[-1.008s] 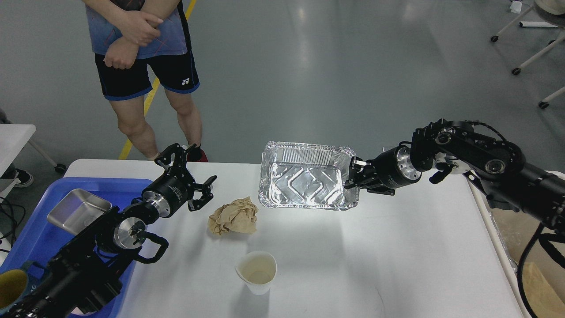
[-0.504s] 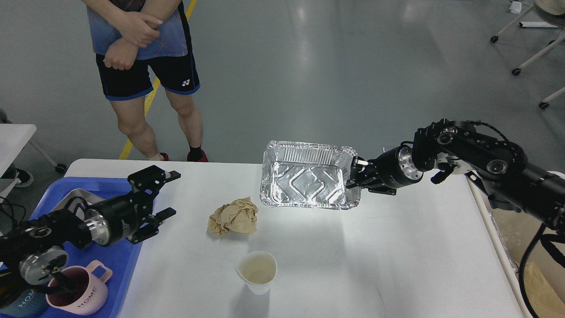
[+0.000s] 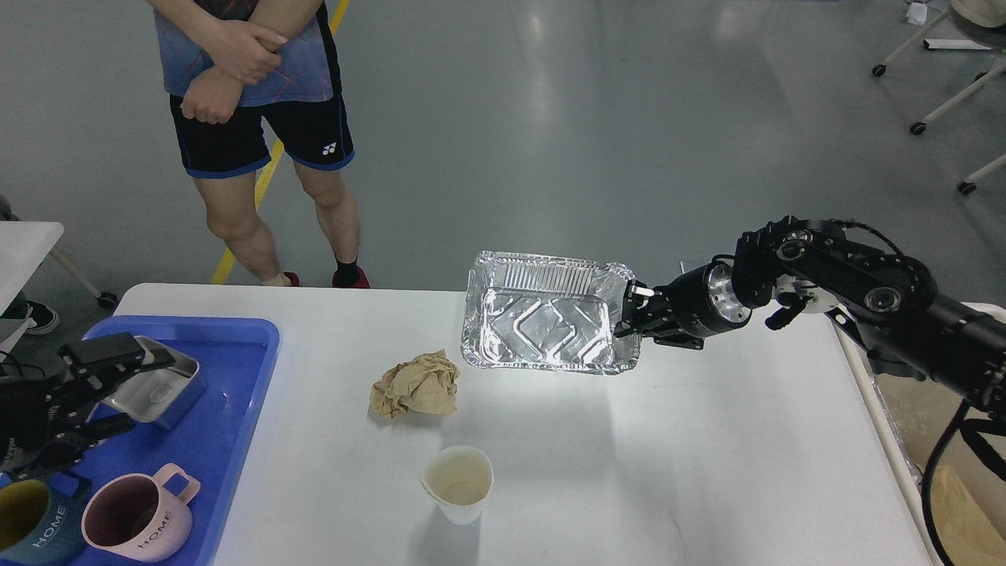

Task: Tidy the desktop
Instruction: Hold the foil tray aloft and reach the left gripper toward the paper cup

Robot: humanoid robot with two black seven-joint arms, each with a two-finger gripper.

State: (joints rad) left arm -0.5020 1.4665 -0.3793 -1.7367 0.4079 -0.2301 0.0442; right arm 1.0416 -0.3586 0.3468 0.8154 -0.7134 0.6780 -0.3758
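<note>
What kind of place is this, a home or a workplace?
Probably a robotics lab or workshop hall, not a home: a bare grey floor with a yellow line, a wheeled frame, and a bystander watching the white desktop.

Beyond my bench: glossy grey concrete floor [image 3: 629, 118] with overhead-light glare, a yellow painted floor line [image 3: 267, 169], white castered furniture legs [image 3: 943, 102] upper right, a second white table's corner [image 3: 23, 244] left.

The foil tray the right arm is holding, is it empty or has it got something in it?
Empty. The foil tray, gripped at its rim by the right tool, shows its bare embossed bottom with nothing inside.
</note>
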